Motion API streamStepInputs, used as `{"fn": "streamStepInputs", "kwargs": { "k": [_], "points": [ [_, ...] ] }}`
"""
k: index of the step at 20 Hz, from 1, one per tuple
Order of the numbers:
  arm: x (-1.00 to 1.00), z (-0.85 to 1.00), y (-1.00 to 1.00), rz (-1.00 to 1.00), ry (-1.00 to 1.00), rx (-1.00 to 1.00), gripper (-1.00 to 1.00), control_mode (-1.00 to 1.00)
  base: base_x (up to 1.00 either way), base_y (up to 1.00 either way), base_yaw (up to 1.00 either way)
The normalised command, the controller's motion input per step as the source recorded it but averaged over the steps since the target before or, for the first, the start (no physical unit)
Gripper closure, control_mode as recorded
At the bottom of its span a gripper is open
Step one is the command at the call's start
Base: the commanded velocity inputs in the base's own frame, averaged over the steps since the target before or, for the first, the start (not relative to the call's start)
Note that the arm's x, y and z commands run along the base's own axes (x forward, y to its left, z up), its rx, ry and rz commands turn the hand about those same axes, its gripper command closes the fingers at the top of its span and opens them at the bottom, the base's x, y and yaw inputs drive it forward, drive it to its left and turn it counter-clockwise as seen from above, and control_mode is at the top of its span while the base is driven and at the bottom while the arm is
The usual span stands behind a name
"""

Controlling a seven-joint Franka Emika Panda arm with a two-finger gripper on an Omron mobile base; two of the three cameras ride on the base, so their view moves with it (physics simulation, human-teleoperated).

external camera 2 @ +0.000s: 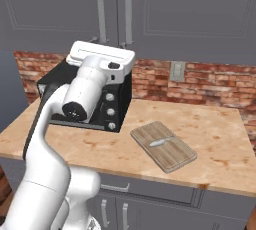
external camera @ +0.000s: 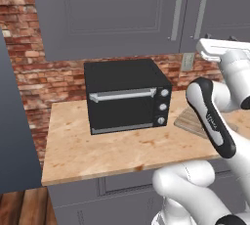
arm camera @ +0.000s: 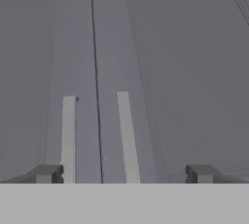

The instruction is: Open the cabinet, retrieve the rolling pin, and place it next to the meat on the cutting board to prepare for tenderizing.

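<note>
Grey cabinet (arm camera: 146, 47) doors closed, rolling pin presumably inside unseen, pincer (arm camera: 121, 173) gaping wide and empty, facing both handles (arm camera: 127, 135), needing to be closing on one and pulling.

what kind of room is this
A kitchen, rendered rather than real. Grey wall cabinet over a wood countertop, brick backsplash behind, a black toaster oven and a cutting board on the counter.
</note>
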Motion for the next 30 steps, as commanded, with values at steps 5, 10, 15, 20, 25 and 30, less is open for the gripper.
{"fn": "streamStepInputs", "kwargs": {
  "k": [5,10,15,20,25,30],
  "points": [
    [0.08,0.0,0.0,0.0,0.05,0.0,-1.0,-1.0,0.0,0.0,0.0],
    [0.15,0.0,0.0,0.0,0.0,0.0,-1.0,-1.0,0.0,0.0,0.0],
    [0.35,0.0,0.0,0.0,0.0,0.0,-1.0,-1.0,0.0,0.0,0.0],
    [0.32,0.0,0.0,0.01,0.0,0.0,-1.0,-1.0,0.0,0.0,0.0],
    [0.18,0.0,-0.12,0.05,0.0,0.0,-1.0,-1.0,0.0,0.0,0.0],
    [0.17,0.0,-0.24,0.06,0.0,0.0,-1.0,-1.0,0.0,0.0,0.0]
  ]
}}
